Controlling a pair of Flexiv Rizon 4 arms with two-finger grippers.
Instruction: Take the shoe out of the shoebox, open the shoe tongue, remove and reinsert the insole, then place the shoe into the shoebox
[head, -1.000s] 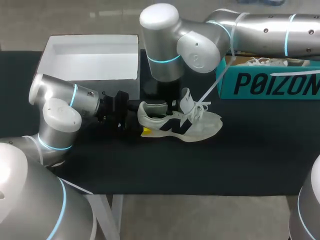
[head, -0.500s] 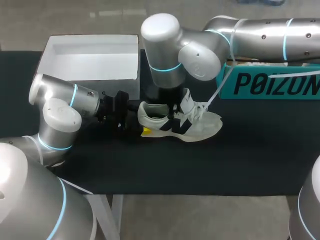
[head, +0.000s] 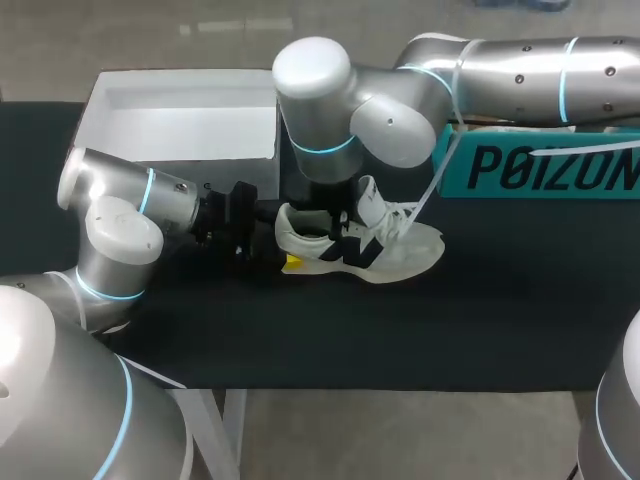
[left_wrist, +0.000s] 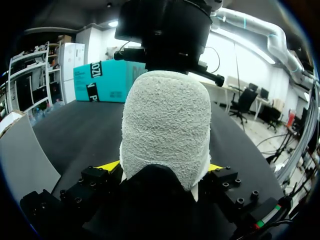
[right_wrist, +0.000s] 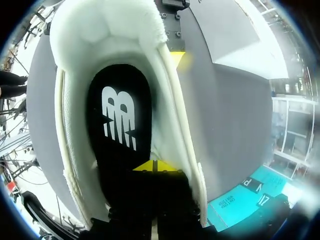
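Note:
A cream sneaker (head: 365, 248) with a dark side logo lies on the black table, toe pointing right. My left gripper (head: 272, 243) comes in from the left and has the heel (left_wrist: 167, 125) between its yellow fingertips (left_wrist: 107, 165), which press it from both sides. My right gripper (head: 338, 212) hangs straight down over the shoe's mouth. In the right wrist view its yellow tips are shut together (right_wrist: 156, 166) just above the black insole (right_wrist: 120, 125) inside the shoe (right_wrist: 107, 25). The tongue and laces stand up toward the toe.
The open white shoebox (head: 180, 135) sits at the back left, right behind my left arm. A teal box (head: 540, 165) stands at the back right, behind the shoe's toe. A white cable hangs down from the right arm past the laces.
My right arm has shifted slightly left and lowered its gripper further into the shoe's opening. The left arm and the shoe have stayed where they were.

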